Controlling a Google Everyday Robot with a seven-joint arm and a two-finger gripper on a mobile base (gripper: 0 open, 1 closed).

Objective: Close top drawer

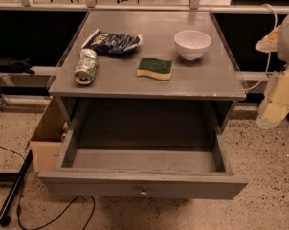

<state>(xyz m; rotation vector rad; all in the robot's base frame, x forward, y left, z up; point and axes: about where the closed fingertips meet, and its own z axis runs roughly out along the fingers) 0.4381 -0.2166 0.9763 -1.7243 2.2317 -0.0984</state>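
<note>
Sticking right out toward us across the lower half of the frame is the top drawer (142, 186), pulled well clear of the grey cabinet (149, 87). Its flat front panel runs along the bottom of the picture, and the small round metal knob (143, 192) sits dead centre on it. You can look straight down onto its grey wooden floor and both side walls, with the dark cavity of the cabinet gaping behind it. Over at the right edge, about mid-height, there's the gripper (270, 113), a pale cream-coloured shape hanging off to the side of the cabinet's right front corner, well apart from the drawer front and from the knob. It is wide open. Up on the cabinet top, in the upper middle of the frame, a crushed can (86, 66) lies on its side at the left, with a crumpled dark snack bag (112, 42) just behind it. A green-and-yellow sponge (155, 68) sits near the centre, and a white bowl (192, 44) stands upright at the right. Down the left side, a cardboard box (45, 145) stands against the cabinet on the speckled floor (269, 176), and a black rod (14, 188) slants toward the lower left corner.
</note>
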